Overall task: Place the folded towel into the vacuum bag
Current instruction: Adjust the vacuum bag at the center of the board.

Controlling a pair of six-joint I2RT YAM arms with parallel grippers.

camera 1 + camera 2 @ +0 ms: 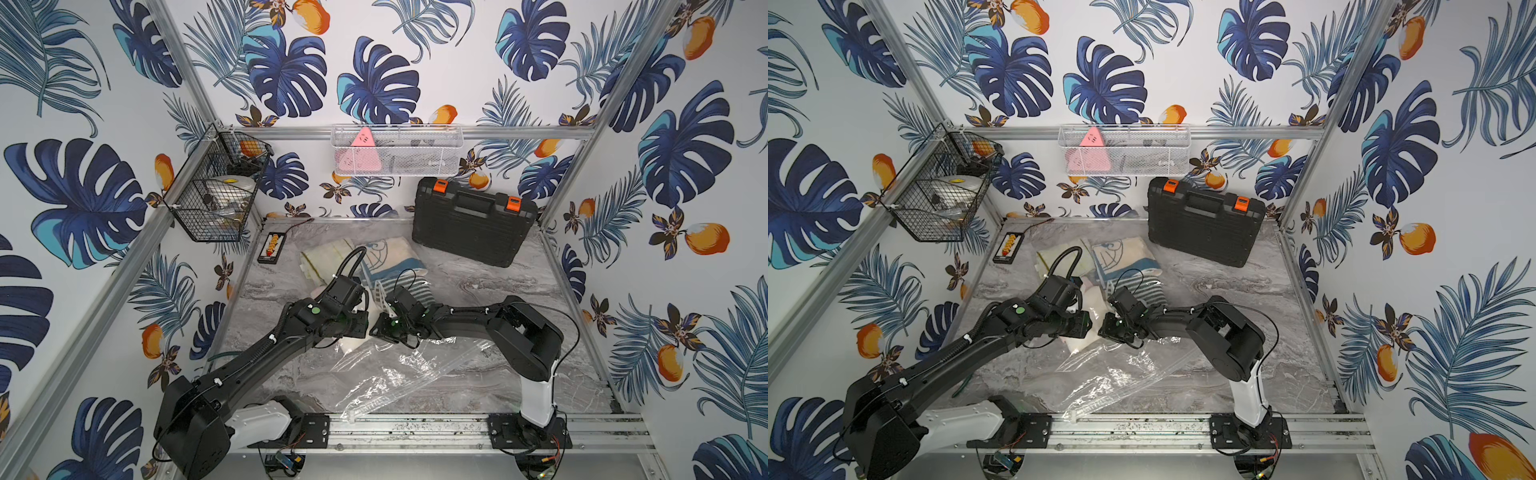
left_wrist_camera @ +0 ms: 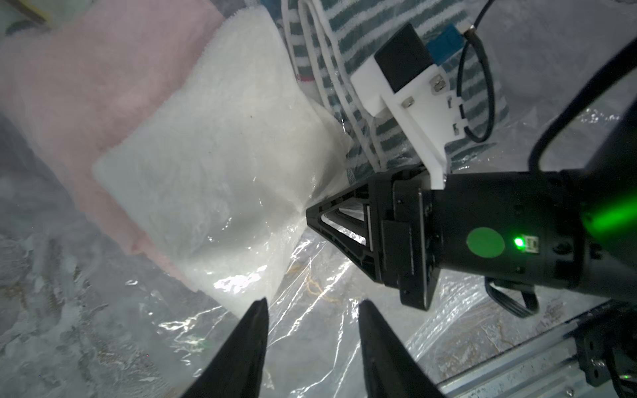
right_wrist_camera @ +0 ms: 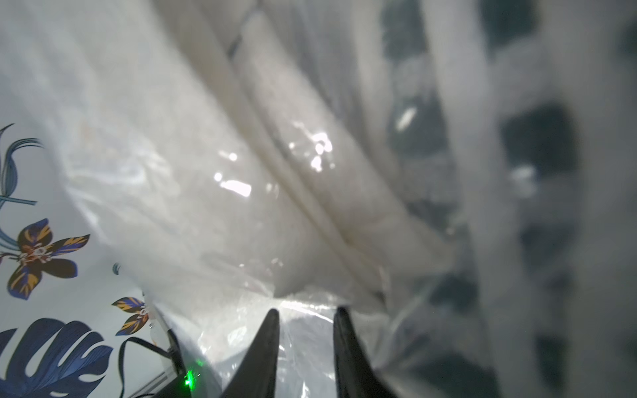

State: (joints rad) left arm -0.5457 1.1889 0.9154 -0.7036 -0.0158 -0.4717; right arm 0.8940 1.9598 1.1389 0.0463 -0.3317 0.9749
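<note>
white towel [image 2: 206, 172] inside the clear bag [image 1: 390, 374] on the bench [image 1: 519, 291]
left claw [image 2: 312, 305] half open and empty, just beside the towel; right claw [image 3: 306, 312] tips slightly apart, pressing bag film at the towel's edge; grip unclear.

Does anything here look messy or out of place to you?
Yes. The clear bag lies crumpled, with one corner reaching onto the table's front rail. Inside it, the towels lie folded flat side by side, slightly overlapping, rather than in a neat stack.
</note>
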